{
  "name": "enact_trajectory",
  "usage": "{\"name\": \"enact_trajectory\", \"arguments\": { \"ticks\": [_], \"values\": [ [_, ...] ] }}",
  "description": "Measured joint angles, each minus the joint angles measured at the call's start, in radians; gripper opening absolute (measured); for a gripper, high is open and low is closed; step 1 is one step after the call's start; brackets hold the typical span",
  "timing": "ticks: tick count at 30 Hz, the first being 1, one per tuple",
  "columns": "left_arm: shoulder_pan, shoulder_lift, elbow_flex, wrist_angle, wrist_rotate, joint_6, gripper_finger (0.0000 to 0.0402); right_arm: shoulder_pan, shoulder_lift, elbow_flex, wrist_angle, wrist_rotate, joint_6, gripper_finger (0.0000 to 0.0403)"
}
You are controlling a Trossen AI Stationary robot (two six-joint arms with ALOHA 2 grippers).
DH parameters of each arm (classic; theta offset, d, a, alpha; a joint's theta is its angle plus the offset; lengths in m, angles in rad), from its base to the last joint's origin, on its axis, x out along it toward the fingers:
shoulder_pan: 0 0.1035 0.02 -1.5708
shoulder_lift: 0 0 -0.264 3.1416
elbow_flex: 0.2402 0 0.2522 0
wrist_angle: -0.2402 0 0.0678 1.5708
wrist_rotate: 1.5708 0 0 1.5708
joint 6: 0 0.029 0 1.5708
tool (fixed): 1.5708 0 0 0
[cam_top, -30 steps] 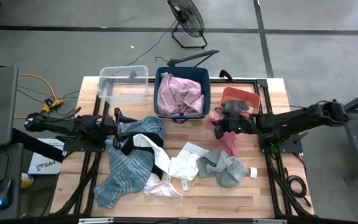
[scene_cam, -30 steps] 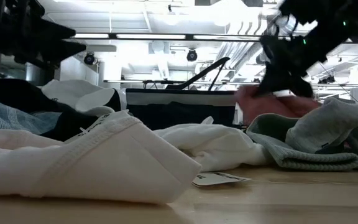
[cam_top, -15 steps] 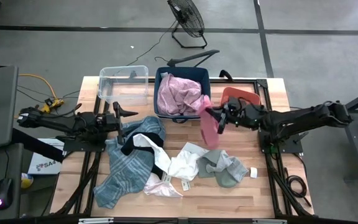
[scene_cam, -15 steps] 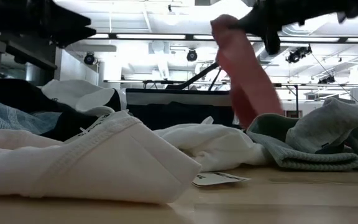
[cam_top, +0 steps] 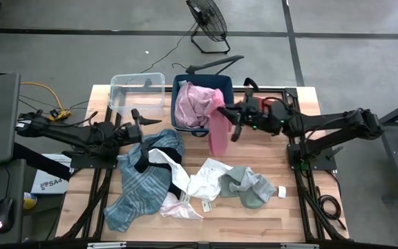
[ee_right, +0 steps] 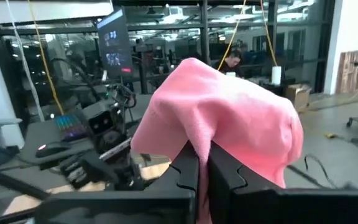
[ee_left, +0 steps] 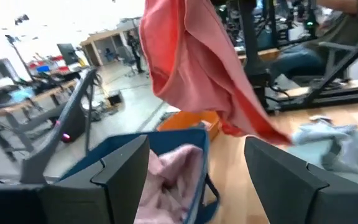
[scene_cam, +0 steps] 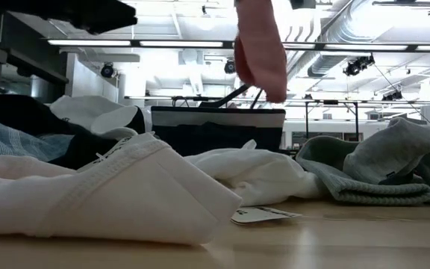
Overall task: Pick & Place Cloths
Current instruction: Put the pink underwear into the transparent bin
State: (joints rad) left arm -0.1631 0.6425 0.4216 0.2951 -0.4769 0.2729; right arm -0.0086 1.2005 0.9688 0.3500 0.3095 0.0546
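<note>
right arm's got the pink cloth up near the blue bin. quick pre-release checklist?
1. Grip: right gripper is shut on the pink cloth; the right wrist view shows the fingers pinching it. ok.
2. Cloth clear of the table: it hangs free in the low view. ok.
3. Cloth over the blue bin: it hangs at the bin's front right corner, mostly over the table. not ok.
4. Room in the bin: a mauve-pink cloth already fills much of it. cannot tell.
5. Left gripper out of the way: open, left of the bin, above the plaid cloth. ok.
</note>
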Motion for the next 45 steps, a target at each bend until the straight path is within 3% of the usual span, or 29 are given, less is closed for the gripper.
{"name": "enact_trajectory", "arguments": {
  "ticks": [5,8,17,20,24,32,45],
  "values": [
    [0.0,0.086,0.02,0.095,-0.084,0.057,0.0259,-0.035,0.125,0.114,-0.003,-0.013,-0.034,0.0003],
    [0.0,0.13,0.026,0.146,-0.124,0.062,0.0271,-0.062,0.187,0.177,-0.005,-0.083,-0.034,0.0003],
    [0.045,0.226,0.026,0.3,-0.139,-0.075,0.0367,-0.111,0.342,0.335,0.011,-0.181,-0.034,0.0003],
    [0.084,0.267,0.026,0.336,-0.096,-0.105,0.0383,-0.124,0.382,0.378,0.044,-0.183,-0.043,0.0003],
    [0.125,0.313,0.026,0.383,-0.01,-0.155,0.0387,-0.138,0.43,0.426,0.077,-0.193,-0.056,0.0003],
    [0.151,0.413,0.104,0.396,0.027,-0.199,0.0388,-0.138,0.501,0.495,0.082,-0.262,-0.054,0.0003],
    [0.15,0.499,0.194,0.352,-0.086,-0.224,0.0383,-0.112,0.509,0.495,0.056,-0.387,-0.031,0.0003]
  ]
}}
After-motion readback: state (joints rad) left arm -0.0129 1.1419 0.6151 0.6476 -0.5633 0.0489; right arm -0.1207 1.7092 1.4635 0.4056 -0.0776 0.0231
